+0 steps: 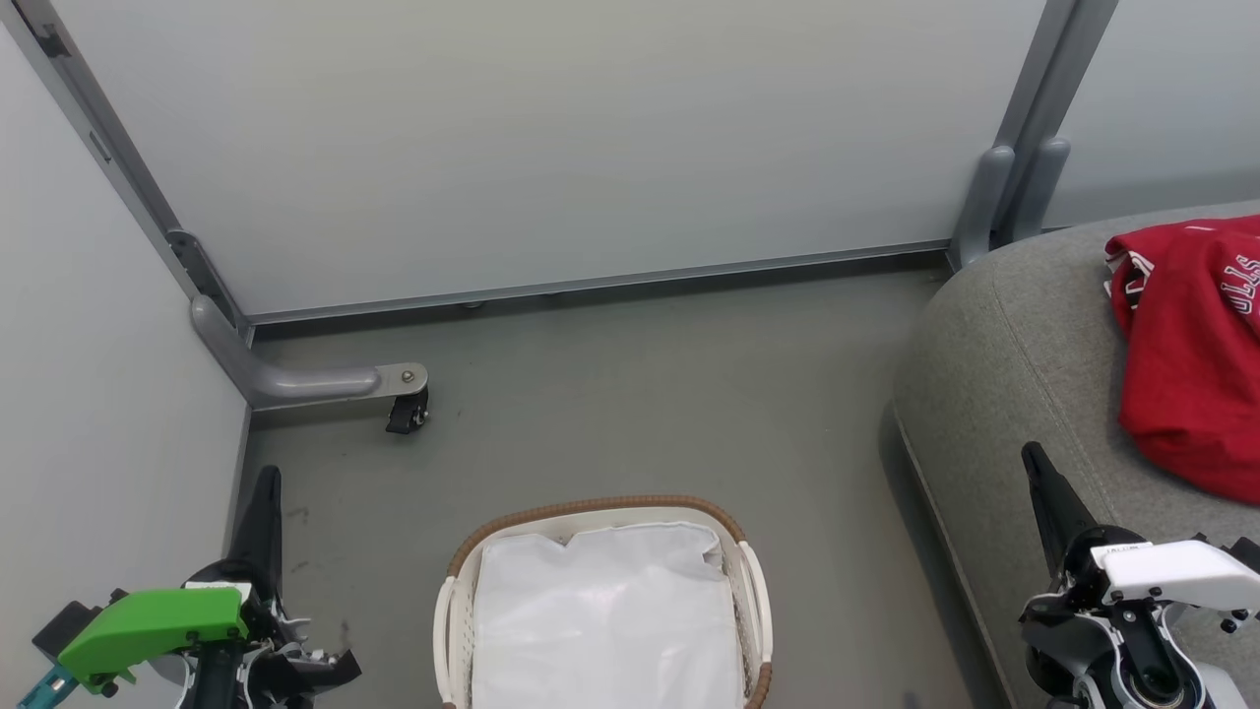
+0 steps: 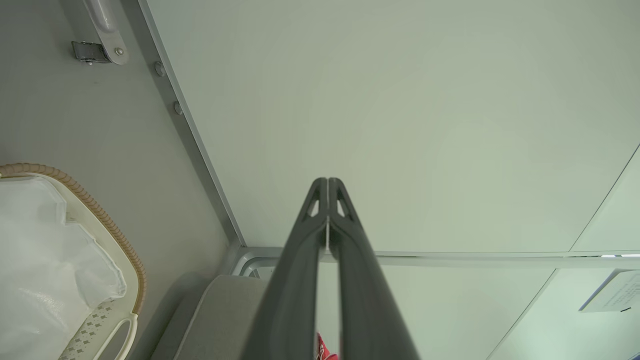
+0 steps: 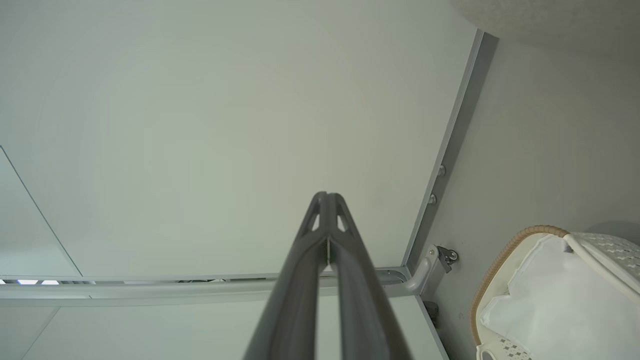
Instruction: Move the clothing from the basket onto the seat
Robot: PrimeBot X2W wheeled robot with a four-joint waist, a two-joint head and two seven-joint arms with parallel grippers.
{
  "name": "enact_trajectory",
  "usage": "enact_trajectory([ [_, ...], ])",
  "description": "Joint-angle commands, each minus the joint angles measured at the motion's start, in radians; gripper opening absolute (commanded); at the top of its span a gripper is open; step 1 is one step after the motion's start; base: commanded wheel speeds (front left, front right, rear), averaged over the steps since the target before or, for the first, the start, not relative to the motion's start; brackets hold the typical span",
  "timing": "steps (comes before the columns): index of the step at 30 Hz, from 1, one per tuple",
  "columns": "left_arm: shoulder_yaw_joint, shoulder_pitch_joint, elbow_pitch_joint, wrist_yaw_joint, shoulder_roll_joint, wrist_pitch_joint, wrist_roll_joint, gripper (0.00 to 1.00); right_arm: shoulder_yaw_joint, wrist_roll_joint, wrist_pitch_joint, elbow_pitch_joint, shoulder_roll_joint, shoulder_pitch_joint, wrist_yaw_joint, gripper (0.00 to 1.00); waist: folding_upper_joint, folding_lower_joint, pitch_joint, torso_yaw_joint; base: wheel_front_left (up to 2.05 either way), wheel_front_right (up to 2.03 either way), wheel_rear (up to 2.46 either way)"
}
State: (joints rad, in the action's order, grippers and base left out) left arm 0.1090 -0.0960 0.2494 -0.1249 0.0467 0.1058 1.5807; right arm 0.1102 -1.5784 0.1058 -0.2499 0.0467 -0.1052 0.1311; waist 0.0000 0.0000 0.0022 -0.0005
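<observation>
1. The left gripper (image 1: 266,484) is at 7 o'clock in the head view. Its two dark fingers are pressed together to the tip and carry nothing. A green housing (image 1: 148,625) sits behind it.
2. The right gripper (image 1: 1036,465) is at 5 o'clock, over the seat's front edge. Its fingers are likewise closed flat on each other and empty. The white housing (image 1: 1176,569) behind it bears a small mark, too small to read.
3. The basket (image 1: 591,508) stands on the floor (image 1: 640,394) at 6 o'clock, between the two grippers. It is white plastic with perforated sides, loop handles and a brown woven-look rim. A plain white liner (image 1: 605,611) lies crumpled inside it.
4. The seat (image 1: 1004,374) is at 3 to 4 o'clock, just beside the basket. It is grey fabric with a rounded corner and a stitched seam.
5. The clothing (image 1: 1191,384) lies bunched on the seat at 3 o'clock, well apart from the basket. It is red with white trim. White letters outlined in black read "LLS", cut by the frame edge.
6. A caster foot (image 1: 406,412) rests on the floor at 9 o'clock.
7. The partition panels (image 1: 551,148) run from 9 to 1 o'clock, pale with grey metal frames.
8. In the left wrist view, a sheet (image 2: 612,290) is fixed to a panel at 4 o'clock. Its print is too small to read.
</observation>
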Motion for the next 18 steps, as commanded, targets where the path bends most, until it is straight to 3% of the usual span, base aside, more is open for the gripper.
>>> enact_trajectory([
  [1,0.006,-0.020,-0.005,-0.008,0.006,0.008,0.021,0.00,0.005,-0.021,0.008,0.006,0.006,-0.006,-0.001,0.00,0.0000,0.0000,0.000,0.000,0.00,0.00,0.00],
  [18,0.008,-0.018,-0.005,-0.009,0.006,0.012,0.034,0.00,0.006,-0.036,0.012,0.008,0.006,-0.004,-0.001,0.00,0.0000,0.0000,0.001,0.001,0.00,0.00,0.00],
])
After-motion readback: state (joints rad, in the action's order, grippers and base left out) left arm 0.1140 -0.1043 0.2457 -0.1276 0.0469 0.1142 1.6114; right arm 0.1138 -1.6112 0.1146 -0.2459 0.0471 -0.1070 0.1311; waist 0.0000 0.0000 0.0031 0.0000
